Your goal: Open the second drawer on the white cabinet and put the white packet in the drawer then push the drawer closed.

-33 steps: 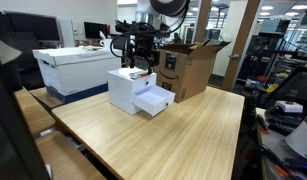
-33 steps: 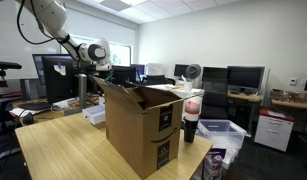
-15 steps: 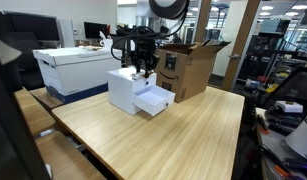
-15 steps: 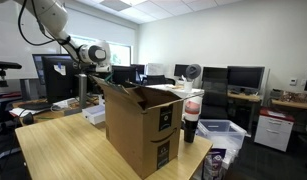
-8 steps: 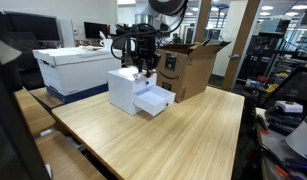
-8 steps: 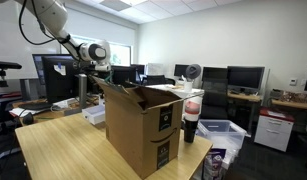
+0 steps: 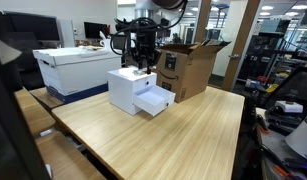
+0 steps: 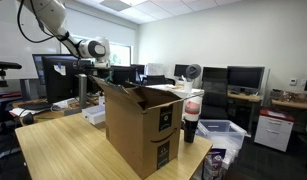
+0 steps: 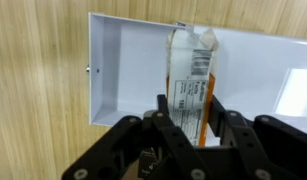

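Note:
The white cabinet stands on the wooden table, and its second drawer is pulled out toward the table's middle. My gripper hangs just above the cabinet's front. In the wrist view the gripper is shut on the white packet, which has printed text and an orange edge. The packet hangs over the open drawer's white tray, whose small dark pull shows at the left. In an exterior view the cabinet is mostly hidden behind the cardboard box.
An open brown cardboard box stands right behind the cabinet and fills the foreground in an exterior view. A large white lidded storage box sits beside the cabinet. The wooden table stretches out in front. Monitors and office clutter surround it.
The gripper has tightened on the packet at the cabinet's top. The drawer has stayed pulled out.

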### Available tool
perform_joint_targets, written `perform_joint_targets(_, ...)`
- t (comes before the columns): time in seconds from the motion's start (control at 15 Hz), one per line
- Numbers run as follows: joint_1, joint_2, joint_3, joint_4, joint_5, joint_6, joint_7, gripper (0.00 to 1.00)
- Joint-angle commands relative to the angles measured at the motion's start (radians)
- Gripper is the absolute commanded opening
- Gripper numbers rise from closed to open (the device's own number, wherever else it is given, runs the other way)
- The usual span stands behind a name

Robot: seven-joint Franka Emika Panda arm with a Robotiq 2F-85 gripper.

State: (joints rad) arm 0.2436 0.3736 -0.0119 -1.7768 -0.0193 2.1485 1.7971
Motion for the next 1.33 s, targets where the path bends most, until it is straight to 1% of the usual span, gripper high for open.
perform_joint_targets(0.0,-0.019,-0.071,0.012,-0.092,-0.007,0.028,-0.006,0.16)
perform_joint_targets(0.4,-0.035,-0.127,0.017,-0.195,-0.003,0.075,-0.027,0.16)
perform_joint_targets(0.73,-0.044,-0.147,0.027,-0.255,0.009,0.105,-0.06,0.16)
perform_joint_targets(1.27,-0.041,-0.135,0.052,-0.303,0.019,0.142,-0.106,0.16)
